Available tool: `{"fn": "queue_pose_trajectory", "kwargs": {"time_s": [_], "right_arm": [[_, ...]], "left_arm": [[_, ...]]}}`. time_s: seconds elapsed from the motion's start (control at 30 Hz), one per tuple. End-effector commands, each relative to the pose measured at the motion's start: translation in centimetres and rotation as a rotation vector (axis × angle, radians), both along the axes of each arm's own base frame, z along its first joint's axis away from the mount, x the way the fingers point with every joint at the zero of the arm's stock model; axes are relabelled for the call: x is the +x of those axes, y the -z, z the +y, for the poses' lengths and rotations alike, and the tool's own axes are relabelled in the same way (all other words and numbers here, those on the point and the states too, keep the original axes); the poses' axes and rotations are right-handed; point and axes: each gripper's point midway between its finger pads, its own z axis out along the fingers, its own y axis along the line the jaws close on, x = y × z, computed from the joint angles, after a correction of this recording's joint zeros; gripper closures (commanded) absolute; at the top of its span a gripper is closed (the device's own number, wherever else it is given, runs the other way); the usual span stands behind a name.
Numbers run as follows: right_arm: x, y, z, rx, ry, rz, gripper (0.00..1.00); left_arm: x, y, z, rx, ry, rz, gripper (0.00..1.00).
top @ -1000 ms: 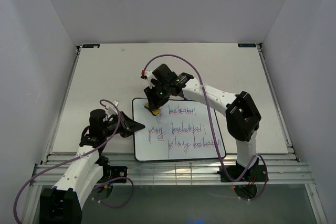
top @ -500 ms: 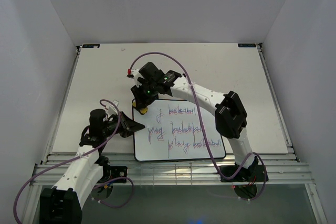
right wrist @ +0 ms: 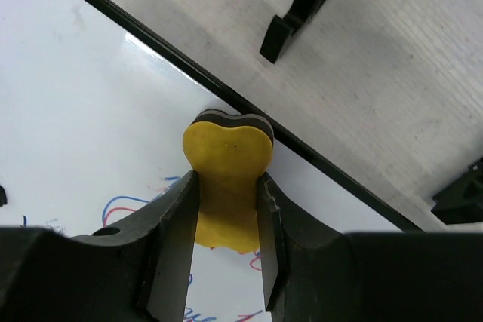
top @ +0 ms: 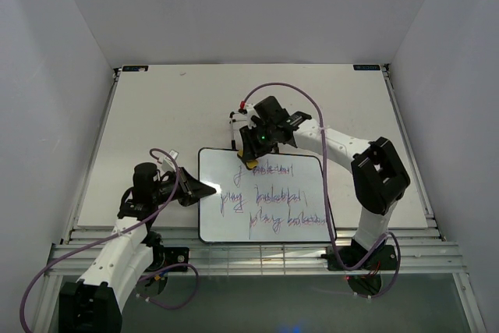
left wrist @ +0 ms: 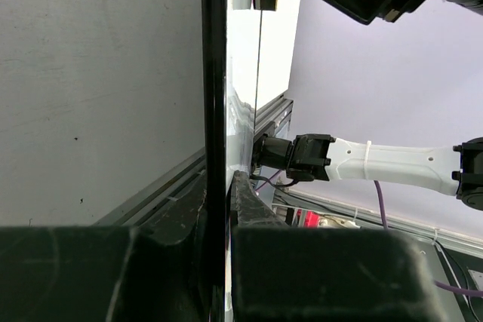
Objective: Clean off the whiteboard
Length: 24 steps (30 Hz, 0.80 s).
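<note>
The whiteboard point(top: 288, 230) is held up off the table near its front edge, with three lines of purple-blue handwriting on it. My right gripper point(top: 251, 157) is shut on a yellow eraser point(top: 250, 164). It presses the eraser point(right wrist: 226, 148) on the whiteboard point(right wrist: 83, 111) just inside the top frame, above the start of the first written line. My left gripper point(top: 204, 189) is shut on the board's left edge. In the left wrist view the black frame point(left wrist: 215, 96) runs down between the jaws of the left gripper point(left wrist: 219, 213).
A small black wire stand point(right wrist: 302, 5) sits on the table just beyond the board's top edge, close to the right gripper. White walls enclose the table on three sides. A metal rail point(top: 257, 249) runs along the near edge.
My right gripper carried the eraser left to the board's top-left corner, then back right along the top edge. The left arm and the board have stayed put.
</note>
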Motion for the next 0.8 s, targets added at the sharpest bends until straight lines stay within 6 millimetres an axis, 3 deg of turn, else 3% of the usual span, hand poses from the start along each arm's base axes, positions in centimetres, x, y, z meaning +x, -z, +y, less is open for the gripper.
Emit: {"fn": "queue_pose_trajectory", "kwargs": {"time_s": [0.0, 0.17, 0.4, 0.53, 0.67, 0.77], "right_arm": [[-1.4, 2.8, -2.6, -0.103, 0.027, 0.035, 0.76], [-3.4, 1.6, -1.2, -0.007, -0.008, 0.053, 0.77], [-8.6, -1.0, 3.6, 0.112, -0.150, 0.039, 0.78], [-10.6, -1.9, 5.6, 0.138, -0.207, 0.029, 0.78], [-10.9, -1.6, 5.6, 0.124, -0.204, 0.006, 0.78], [-10.1, -0.1, 3.9, 0.065, -0.154, -0.001, 0.78]], "left_arm": [[1.0, -1.2, 0.2, 0.034, -0.015, -0.104, 1.00], [1.2, -0.8, 0.5, 0.041, -0.053, -0.090, 1.00], [1.8, -0.2, 0.9, 0.046, -0.110, -0.075, 1.00], [2.1, 0.0, 1.0, 0.042, -0.131, -0.070, 1.00], [2.3, 0.2, 1.0, 0.026, -0.147, -0.064, 1.00], [2.3, 0.1, 1.0, 0.021, -0.145, -0.068, 1.00]]}}
